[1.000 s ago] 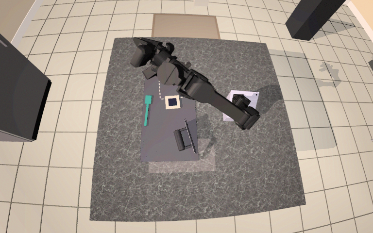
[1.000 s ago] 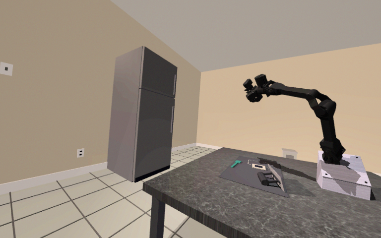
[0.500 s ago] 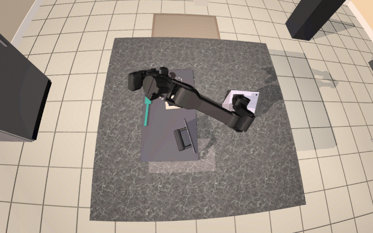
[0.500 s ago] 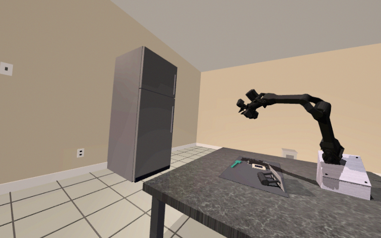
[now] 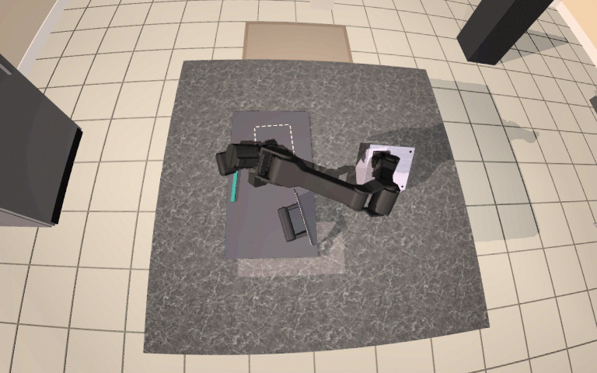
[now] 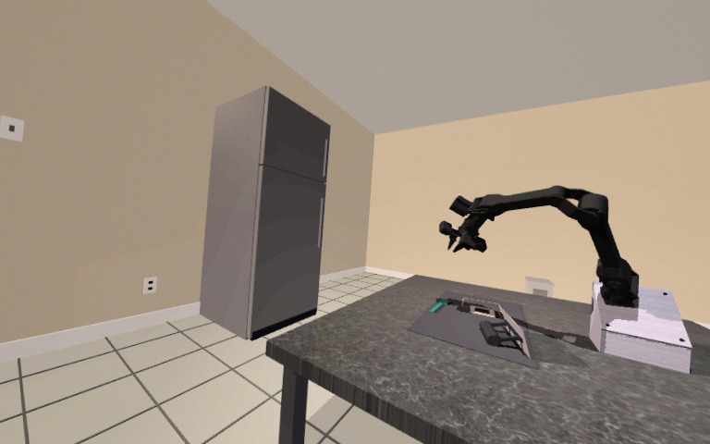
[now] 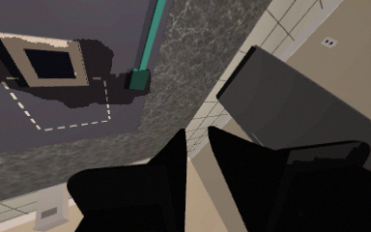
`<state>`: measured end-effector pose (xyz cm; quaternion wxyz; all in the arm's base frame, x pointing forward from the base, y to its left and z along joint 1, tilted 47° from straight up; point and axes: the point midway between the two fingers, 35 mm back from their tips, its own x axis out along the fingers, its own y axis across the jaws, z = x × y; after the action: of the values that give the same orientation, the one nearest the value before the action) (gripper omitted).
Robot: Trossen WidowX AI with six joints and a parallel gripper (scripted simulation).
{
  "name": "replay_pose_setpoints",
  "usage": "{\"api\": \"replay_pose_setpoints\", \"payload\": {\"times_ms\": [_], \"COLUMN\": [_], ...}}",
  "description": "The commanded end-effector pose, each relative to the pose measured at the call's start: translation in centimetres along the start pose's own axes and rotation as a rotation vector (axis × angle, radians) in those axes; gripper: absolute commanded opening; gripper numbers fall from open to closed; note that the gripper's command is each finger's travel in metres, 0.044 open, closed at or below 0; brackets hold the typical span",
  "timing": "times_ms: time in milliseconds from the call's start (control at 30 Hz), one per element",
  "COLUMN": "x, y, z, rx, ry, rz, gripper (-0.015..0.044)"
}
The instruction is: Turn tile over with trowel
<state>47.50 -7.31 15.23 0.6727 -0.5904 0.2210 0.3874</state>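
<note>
The gripper [image 7: 195, 145] is hanging high over the bench [image 6: 419, 387], and its two dark fingers are sitting close together with a thin gap between them. Nothing is between them, so the gripper is partly open and empty.

Below it, the grey mat [image 5: 263, 228] is lying flat on the bench. A thin green tool is lying on the mat near the mat's edge. In the wrist view its square blade [image 7: 139, 79] is sitting just beside a corner of the dashed outline [image 7: 72, 127]. Nothing is touching it.

The tile [image 7: 50, 64] is lying flat on the mat. It is tan with a dark square in the middle, and that marked side is facing up. It is sitting at the edge of the outline, and the arm's shadow is falling across part of it. From the top view the arm [image 5: 316, 176] is hiding the tile.

The dark-handled trowel is also lying on the mat, well apart from the green tool, with its thin blade upright.

Farther back, the arm is standing on a pale block [image 5: 406, 154] on the bench. Past the bench, a grey fridge [image 6: 266, 209] is standing by the wall
</note>
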Motion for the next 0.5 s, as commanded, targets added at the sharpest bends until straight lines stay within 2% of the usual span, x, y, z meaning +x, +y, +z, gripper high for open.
{"api": "replay_pose_setpoints", "payload": {"times_ms": [0,467], "x": [2.0,4.0], "y": [2.7,10.3], "z": [3.5,13.8], "rx": [0.022,0.095], "ry": [-0.13,-0.49], "rz": [0.094,0.364], "gripper": [0.01,0.01]}}
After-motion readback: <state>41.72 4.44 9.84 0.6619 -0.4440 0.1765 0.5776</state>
